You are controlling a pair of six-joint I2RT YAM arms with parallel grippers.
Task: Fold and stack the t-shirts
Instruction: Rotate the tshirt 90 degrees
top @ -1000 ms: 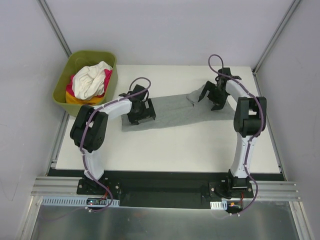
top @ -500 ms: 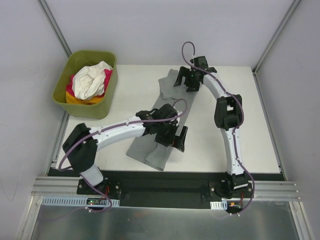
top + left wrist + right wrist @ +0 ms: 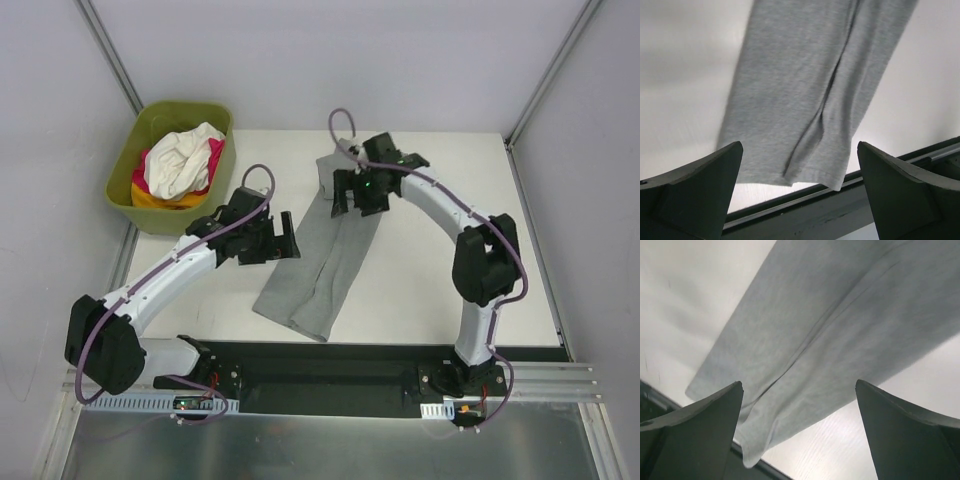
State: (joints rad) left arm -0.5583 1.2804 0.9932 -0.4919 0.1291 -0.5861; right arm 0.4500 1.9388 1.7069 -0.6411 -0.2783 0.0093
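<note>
Fingers (image 3: 690,195) spread on both, nothing pinched: left gripper (image 3: 285,242) hangs just beside the grey t-shirt (image 3: 322,270), right gripper (image 3: 356,203) over its far end, shirt lying as a long diagonal strip on the table (image 3: 450,280), probably staged for a crosswise fold; other t-shirts (image 3: 180,165) bunched in tub (image 3: 122,185).

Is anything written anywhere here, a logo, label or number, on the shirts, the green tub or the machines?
No text can be read in any view.
grey t-shirt: plain, no print or tag showing.
olive-green tub and bundled shirts inside it: no label visible.
left arm's base: any marking is too small to read.
</note>
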